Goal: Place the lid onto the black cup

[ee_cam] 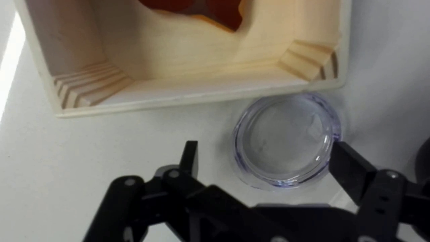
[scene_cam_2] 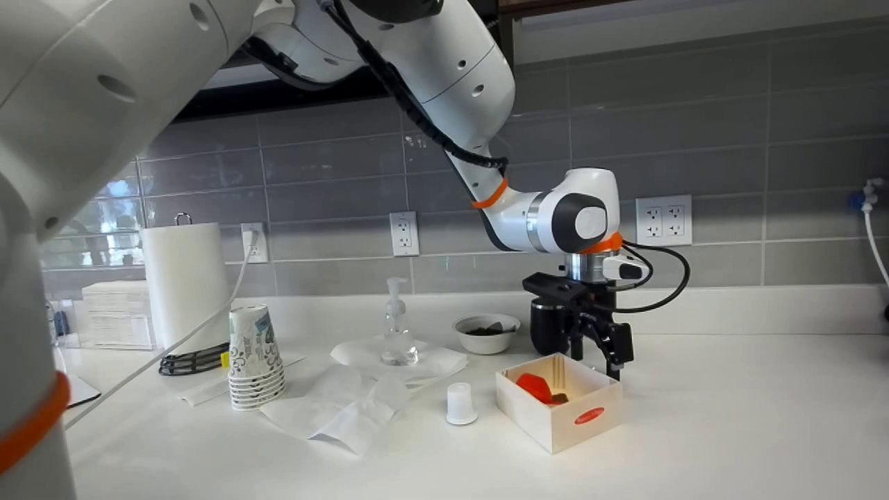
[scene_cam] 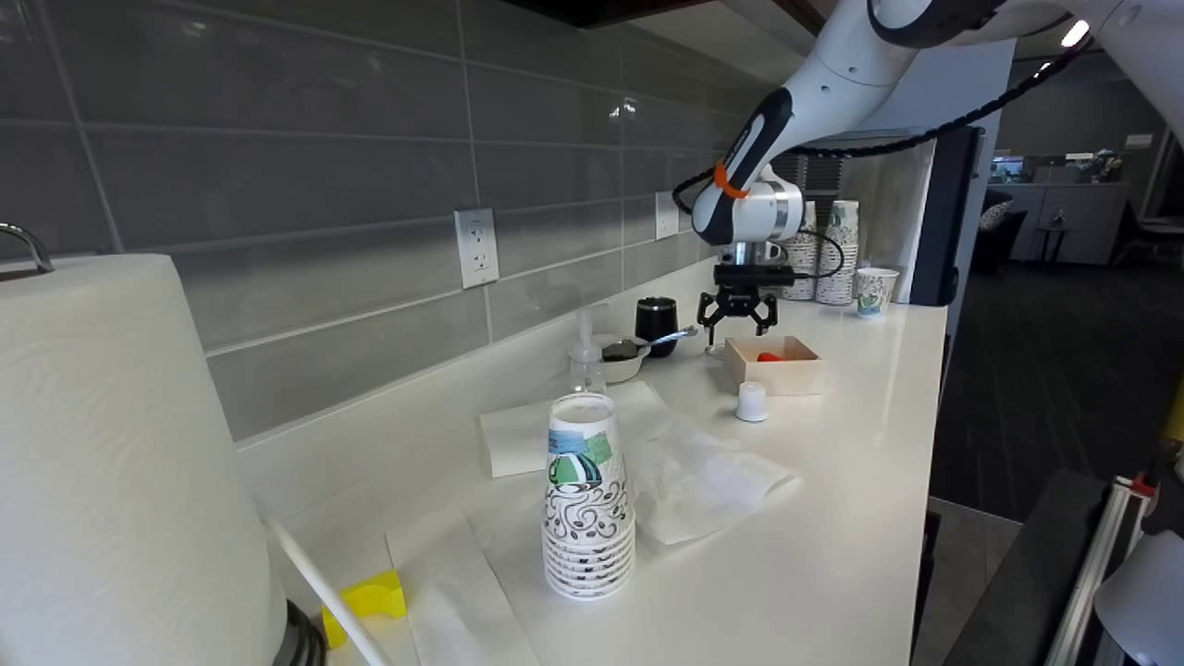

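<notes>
The clear round lid (ee_cam: 287,141) lies on the white counter against the wooden box's side in the wrist view. A bit of it shows in an exterior view (scene_cam: 714,351). The glossy black cup (scene_cam: 657,324) with a silver rim stands upright near the wall; in an exterior view (scene_cam_2: 547,326) the gripper partly hides it. A dark edge at the right of the wrist view (ee_cam: 424,161) looks like this cup. My gripper (ee_cam: 263,146) is open and empty, pointing down over the lid, fingers to either side. The right finger overlaps the lid's edge in view; contact cannot be told.
The open wooden box (scene_cam_2: 524,420) with a red item stands close beside the gripper. A small white upturned cup (scene_cam_2: 460,404), a bowl (scene_cam_2: 486,342) with a utensil, a pump bottle (scene_cam_2: 399,340), napkins (scene_cam: 712,481) and a printed paper cup stack (scene_cam: 589,499) are on the counter.
</notes>
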Controlling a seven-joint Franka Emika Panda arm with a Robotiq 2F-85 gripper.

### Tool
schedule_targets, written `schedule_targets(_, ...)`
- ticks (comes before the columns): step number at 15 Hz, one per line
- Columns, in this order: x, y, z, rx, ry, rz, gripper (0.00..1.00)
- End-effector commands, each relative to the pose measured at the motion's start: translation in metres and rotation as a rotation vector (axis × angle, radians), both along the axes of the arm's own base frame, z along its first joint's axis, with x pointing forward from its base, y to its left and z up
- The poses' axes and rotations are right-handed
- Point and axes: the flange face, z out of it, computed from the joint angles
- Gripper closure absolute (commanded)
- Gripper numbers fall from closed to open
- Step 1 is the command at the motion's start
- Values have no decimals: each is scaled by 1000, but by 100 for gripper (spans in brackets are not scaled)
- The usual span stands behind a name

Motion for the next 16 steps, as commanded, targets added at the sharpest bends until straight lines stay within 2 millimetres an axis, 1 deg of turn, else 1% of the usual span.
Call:
schedule_targets(1, 6, 0, -2, -10, -19, 11, 0)
schedule_targets(10, 7, 4, -16, -2, -18, 19, 0)
schedule_targets(13, 8, 3, -16, -4, -27, 15, 0)
schedule_targets(14, 8, 3, -16, -6, -28, 15, 17)
schedule_targets(16, 9, 3, -14, -9, -36, 16, 32)
